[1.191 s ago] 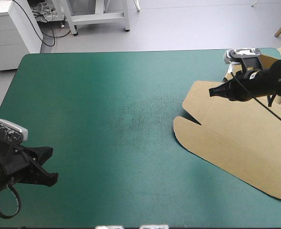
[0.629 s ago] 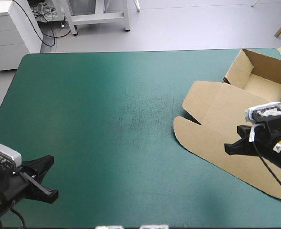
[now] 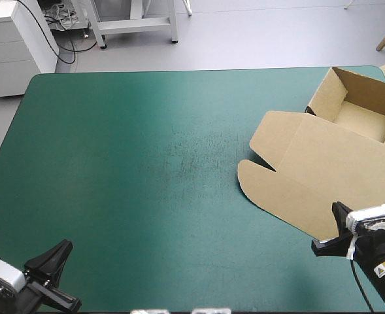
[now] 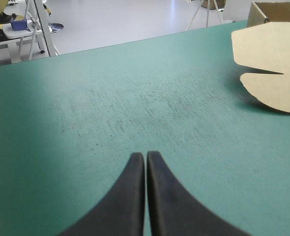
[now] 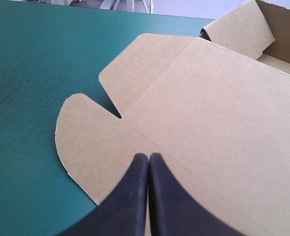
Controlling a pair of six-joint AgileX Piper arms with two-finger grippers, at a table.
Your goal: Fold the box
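Here we are: the box (image 3: 323,176) sits at the far right corner of the worktop (image 3: 146,163). Its tray (image 3: 365,108) has its walls up by the far edge, and its lid (image 5: 209,113) lies flat, reaching toward the middle. I'd call the folding only partly done as it lies.

My right pincer (image 5: 148,156) is closed to a single point and carries nothing. It hangs over the lid's near edge, just beside the rounded flap (image 5: 83,132). The tips hang well clear of the board.

My left pincer (image 4: 145,155) is closed too and empty. It's well above bare teal-green cover at the near left corner, with the box well apart from it.

The step in hand, as I read it, is getting clear without spoiling the tray. To do that well:

- The right pincer should stay well up off the lid, not slide across it. A dragging tip could shove the whole sheet and tug the tucked walls loose.
- It should keep off that rounded flap and the notch beside it, where a finger could snag.
- The left has nothing to do near the board, so it's best kept wide.
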